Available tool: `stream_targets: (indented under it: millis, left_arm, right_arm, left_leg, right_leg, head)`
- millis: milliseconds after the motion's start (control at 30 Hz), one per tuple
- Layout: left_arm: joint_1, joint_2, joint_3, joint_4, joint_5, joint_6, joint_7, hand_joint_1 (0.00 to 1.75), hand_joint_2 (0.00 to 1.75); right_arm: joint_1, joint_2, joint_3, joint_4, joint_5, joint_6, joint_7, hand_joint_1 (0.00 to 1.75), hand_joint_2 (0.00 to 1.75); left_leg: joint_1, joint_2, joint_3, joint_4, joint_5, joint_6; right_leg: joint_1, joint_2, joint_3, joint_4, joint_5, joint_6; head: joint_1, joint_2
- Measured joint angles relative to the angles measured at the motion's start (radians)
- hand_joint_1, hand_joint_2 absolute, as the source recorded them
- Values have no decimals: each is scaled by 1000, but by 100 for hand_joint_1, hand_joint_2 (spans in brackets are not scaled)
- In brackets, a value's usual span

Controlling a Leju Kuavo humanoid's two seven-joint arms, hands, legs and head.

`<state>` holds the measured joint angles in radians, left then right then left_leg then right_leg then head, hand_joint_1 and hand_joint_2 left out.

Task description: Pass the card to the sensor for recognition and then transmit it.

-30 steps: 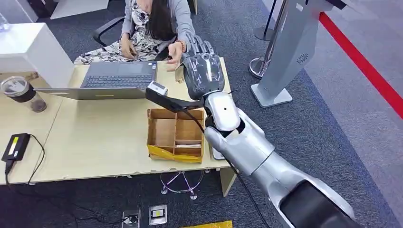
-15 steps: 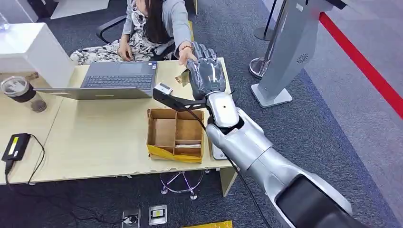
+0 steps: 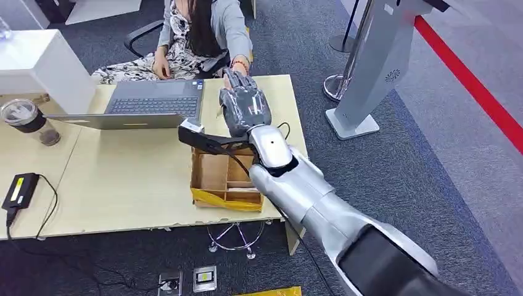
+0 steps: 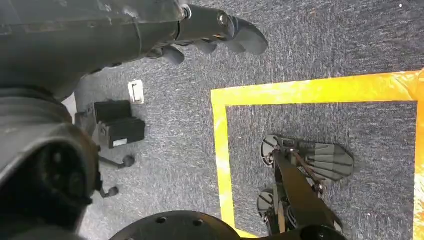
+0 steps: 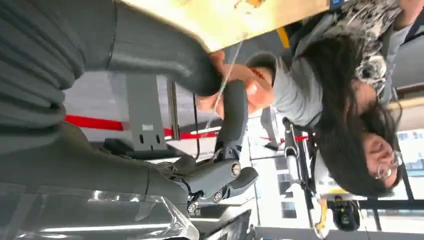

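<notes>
grey carpet runs under a pale wooden desk (image 3: 123,179) in my head view. going left to right on it i see a black power brick (image 3: 20,190) with its cable at the near left edge, a glass jar (image 3: 28,122) with a dark lid further back, then an open laptop (image 3: 148,103) in front of a seated person (image 3: 197,37). just right of the laptop my right hand (image 3: 245,108) hangs above the far part of the desk, palm down, and beneath my forearm sits an open cardboard box (image 3: 225,179) with dividers and yellow tape on its near edge. the person's hand (image 3: 239,66) reaches up to my fingertips. in the right wrist view the card (image 5: 225,82) shows edge-on as a thin pale line, pinched between my thumb (image 5: 170,55) and a dark finger, and the person's fingers are right against it on the other side; the rest of my fingers are curled below. off the desk to the right stands a grey post (image 3: 370,68), with a red stripe (image 3: 475,80) on the floor beyond. my left hand (image 4: 210,32) hangs over carpet marked with yellow tape (image 4: 300,92), fingers curled in with nothing in them.
</notes>
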<state>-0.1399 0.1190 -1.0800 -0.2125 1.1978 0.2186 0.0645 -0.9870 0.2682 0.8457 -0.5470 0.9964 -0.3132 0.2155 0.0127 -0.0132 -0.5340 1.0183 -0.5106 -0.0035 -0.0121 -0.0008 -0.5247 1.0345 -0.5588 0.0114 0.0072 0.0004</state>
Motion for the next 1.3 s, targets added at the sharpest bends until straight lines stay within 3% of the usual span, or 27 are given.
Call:
stream_targets:
  millis: [533,700,800,900,1000,1133,1300]
  left_arm:
    - [0,-4,-2,0,44,20,16,0,0]
    - [0,-4,-2,0,56,22,15,0,0]
    - [1,-4,-2,0,56,19,6,0,0]
    - [4,-4,-2,0,69,21,-3,0,0]
    - [10,-4,-2,0,77,29,-2,0,0]
    - [21,-1,-2,0,79,45,1,0,0]
    - [17,9,-2,0,77,51,1,0,0]
  right_arm:
    - [-1,41,14,107,-40,12,-39,0,0]
    - [-11,36,17,111,-67,-30,-42,0,0]
    - [-30,-2,16,110,-136,-88,-22,0,0]
    - [-37,-85,-17,107,-274,-92,13,0,0]
    - [-15,-254,-102,89,-479,-88,-3,0,0]
    - [88,-436,-203,82,-561,-114,-18,0,0]
    - [249,-593,-300,90,-655,-155,-29,0,0]
  left_leg:
    - [0,0,-1,0,0,0]
    - [0,0,0,0,0,0]
    - [0,0,0,1,0,0]
    - [0,-1,1,1,0,0]
    - [0,-6,2,3,0,0]
    - [0,-3,1,3,-1,1]
    - [0,-3,0,3,-3,4]
  right_leg:
    - [0,0,-1,0,0,0]
    - [0,0,-1,0,0,0]
    - [0,-1,-1,-1,0,0]
    - [0,-2,0,-2,1,0]
    - [0,-8,4,-5,2,1]
    - [-1,-5,4,-8,3,2]
    - [0,-5,3,-9,3,3]
  head:
    - [0,0]
    - [0,0]
    - [0,0]
    - [-2,0]
    - [1,0]
    - [0,0]
    - [-1,0]
